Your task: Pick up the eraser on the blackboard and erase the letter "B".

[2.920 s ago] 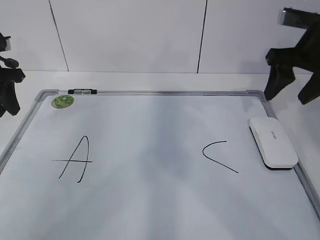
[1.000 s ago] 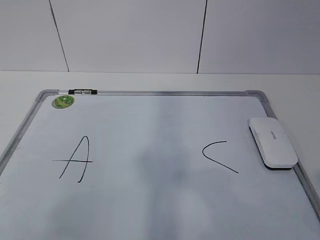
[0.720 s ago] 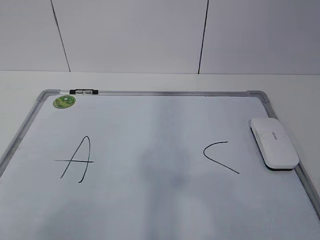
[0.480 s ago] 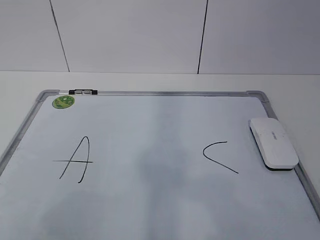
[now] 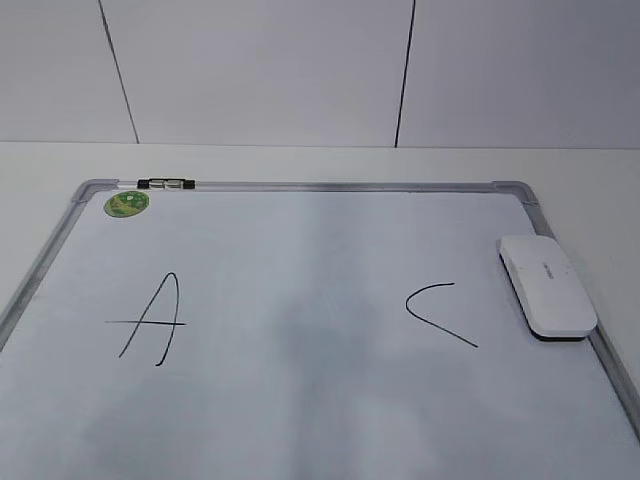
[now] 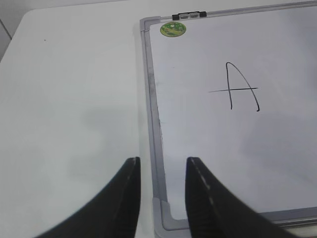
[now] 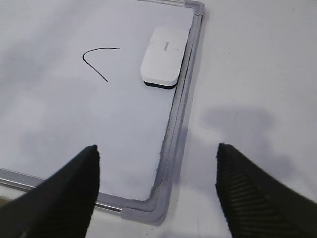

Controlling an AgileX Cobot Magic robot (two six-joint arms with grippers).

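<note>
White table (image 5: 300, 160) carried the blackboard (image 5: 300, 186). Well ahead of the wide-spread right pincer (image 7: 156, 191), the eraser (image 7: 165, 56) lay by the frame. Left pincer (image 6: 161, 196) stood narrowly parted, empty.
</note>
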